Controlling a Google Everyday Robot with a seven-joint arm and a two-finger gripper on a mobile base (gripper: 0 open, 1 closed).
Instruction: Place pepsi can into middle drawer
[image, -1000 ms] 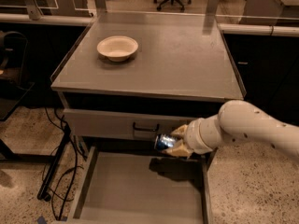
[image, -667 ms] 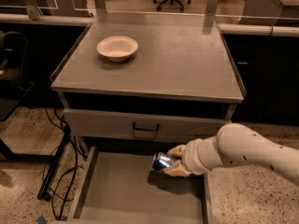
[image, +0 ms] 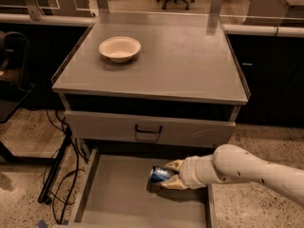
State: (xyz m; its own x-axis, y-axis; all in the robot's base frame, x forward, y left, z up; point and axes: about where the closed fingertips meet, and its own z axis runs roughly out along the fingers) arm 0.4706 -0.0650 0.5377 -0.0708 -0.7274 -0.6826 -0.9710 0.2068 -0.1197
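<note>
The single camera view looks down on a grey desk [image: 190, 65] with a pulled-out drawer [image: 118, 198] at its foot. The claw [image: 167, 175] sits low in the picture, over the back right part of the drawer, on the end of a thick cream arm [image: 247, 172] that comes in from the right edge. Its two tan fingers [image: 174, 165] are pinched on the can [image: 159, 174], one above it and one below. The can is dark blue with pale markings and lies on its side, its end pointing left, away from the claw's wrist. It is inside the outline of the drawer and close over the flat grey floor; whether it touches the floor cannot be told. A dark shadow lies on the floor just beneath the claw.

Just above the claw is a shut drawer front [image: 199, 129] with a dark loop handle [image: 148, 129], up and slightly to the left. Far above and to the left of the claw, on the desk top, stands a cream bowl [image: 119, 48]. Well to the left of the claw, black cables [image: 59, 175] trail over the speckled ground beside the desk.
</note>
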